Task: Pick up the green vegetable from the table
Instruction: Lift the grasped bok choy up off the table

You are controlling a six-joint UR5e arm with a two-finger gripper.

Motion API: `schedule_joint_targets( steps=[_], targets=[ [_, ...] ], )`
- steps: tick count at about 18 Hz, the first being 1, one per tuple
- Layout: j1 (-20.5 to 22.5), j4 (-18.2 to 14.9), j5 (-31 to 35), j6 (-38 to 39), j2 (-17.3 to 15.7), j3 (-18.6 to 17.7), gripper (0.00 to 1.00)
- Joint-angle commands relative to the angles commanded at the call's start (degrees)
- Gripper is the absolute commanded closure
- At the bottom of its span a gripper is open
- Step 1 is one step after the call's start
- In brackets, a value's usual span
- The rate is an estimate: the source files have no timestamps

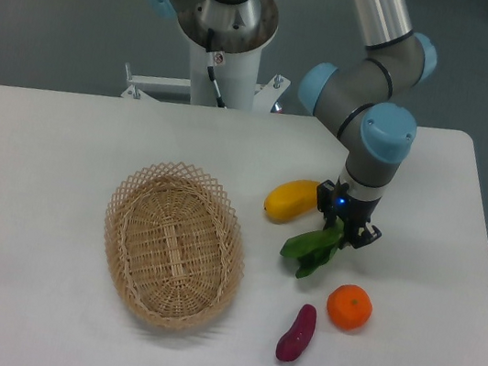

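The table (64, 145) is white with rounded corners. A wicker basket (174, 244) sits near its middle, toward the front edge. The gripper (346, 227) stands right of centre, its fingers clamped on the stalk end of the green vegetable (312, 249) — grasp made. The leaves hang down-left; whether their tips touch the tabletop, I cannot tell. A yellow fruit (290, 200) lies just beside the gripper, an orange (350, 307) and a purple eggplant (296, 333) nearer the front edge. Judgement: grip achieved — a clear lift off the surface remains.
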State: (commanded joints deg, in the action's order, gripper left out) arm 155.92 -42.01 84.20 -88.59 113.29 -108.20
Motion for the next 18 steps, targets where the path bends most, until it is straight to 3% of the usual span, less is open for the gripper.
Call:
schedule_joint_targets(
  steps=[8,11,14,18],
  targets=[
    [0.44,-1.40,-0.96,-1.94,-4.13,3.34,0.53],
    [0.27,-4.47,-5.52,-0.97,-6.32,3.96,0.53],
    [0.09,-5.01,-10.35,3.58,-8.79,5.18,0.53],
    [-1.84,-5.01,-12.74,10.80,-9.32,7.38,0.53]
  ],
)
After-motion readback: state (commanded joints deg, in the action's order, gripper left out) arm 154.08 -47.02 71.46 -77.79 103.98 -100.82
